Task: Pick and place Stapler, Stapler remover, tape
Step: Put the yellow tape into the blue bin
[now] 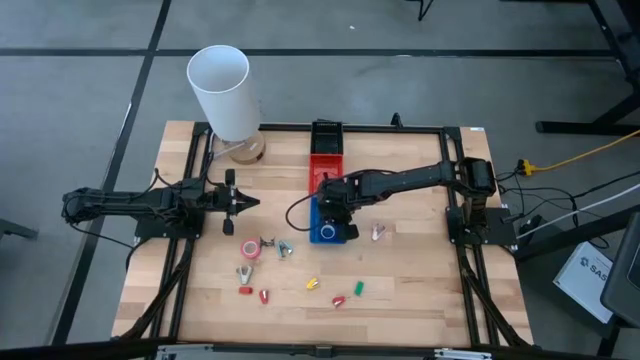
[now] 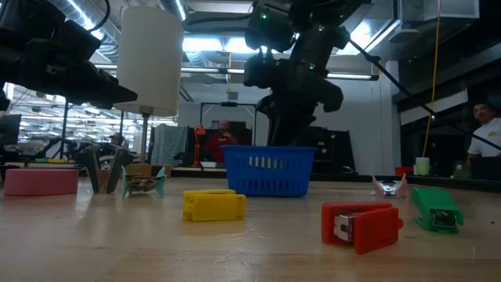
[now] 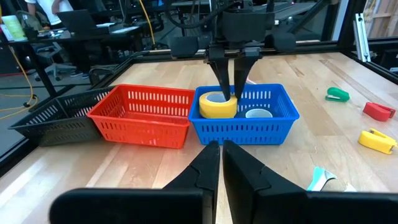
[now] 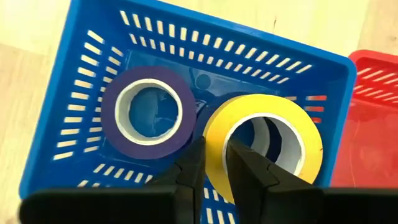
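Observation:
My right gripper (image 4: 214, 146) reaches down into the blue basket (image 1: 326, 228) and is shut on a yellow tape roll (image 4: 267, 146). A purple-blue tape roll (image 4: 148, 112) lies flat on the basket floor beside it. A pink tape roll (image 1: 251, 249) lies on the table left of the basket. Small staplers lie nearer the table's near edge: yellow (image 2: 213, 205), red (image 2: 360, 225) and green (image 2: 436, 209). Silvery staple removers (image 1: 268, 244) lie by the pink roll. My left gripper (image 1: 240, 203) hangs shut over the table's left part, touching nothing. My right gripper pinches the yellow roll's wall (image 4: 214, 163) with one finger inside the centre hole (image 4: 249, 165) and one outside (image 4: 191, 165). The fingers come from above, pointing down (image 3: 231, 84). The roll hangs about level inside the blue basket, its top at rim height, beside the other roll.
A red basket (image 1: 325, 168) and a black basket (image 1: 327, 135) stand in a row behind the blue one. A tall white cylinder (image 1: 225, 90) stands at the table's far left. Another staple remover (image 1: 378, 232) lies right of the blue basket. More small red staplers (image 1: 245, 291) lie near the front.

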Tool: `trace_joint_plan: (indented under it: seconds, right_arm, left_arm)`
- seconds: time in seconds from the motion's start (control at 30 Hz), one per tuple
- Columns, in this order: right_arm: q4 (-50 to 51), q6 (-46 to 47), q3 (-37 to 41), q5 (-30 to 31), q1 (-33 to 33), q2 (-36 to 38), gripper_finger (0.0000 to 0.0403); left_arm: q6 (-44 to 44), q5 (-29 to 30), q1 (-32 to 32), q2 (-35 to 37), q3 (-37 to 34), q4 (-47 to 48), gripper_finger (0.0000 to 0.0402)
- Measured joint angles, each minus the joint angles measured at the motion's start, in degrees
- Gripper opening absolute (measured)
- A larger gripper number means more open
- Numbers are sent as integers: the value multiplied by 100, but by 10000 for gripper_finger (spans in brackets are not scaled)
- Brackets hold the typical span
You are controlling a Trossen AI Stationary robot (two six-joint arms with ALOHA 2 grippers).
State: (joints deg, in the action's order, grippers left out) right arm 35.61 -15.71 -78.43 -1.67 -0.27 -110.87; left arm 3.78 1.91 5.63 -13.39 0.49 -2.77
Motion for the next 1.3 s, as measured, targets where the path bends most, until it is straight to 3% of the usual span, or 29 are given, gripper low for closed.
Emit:
trace_joint_plan:
  seconds: [0.27, 1.3]
  right_arm:
    - [-9, 0, 2, -272, -20, 0, 65]
    - [-100, 7, -9, -291, -111, -44, 65]
  left_arm:
    - [1, 0, 0, 0, 0, 0, 15]
    - [-1, 0, 0, 0, -2, -2, 16]
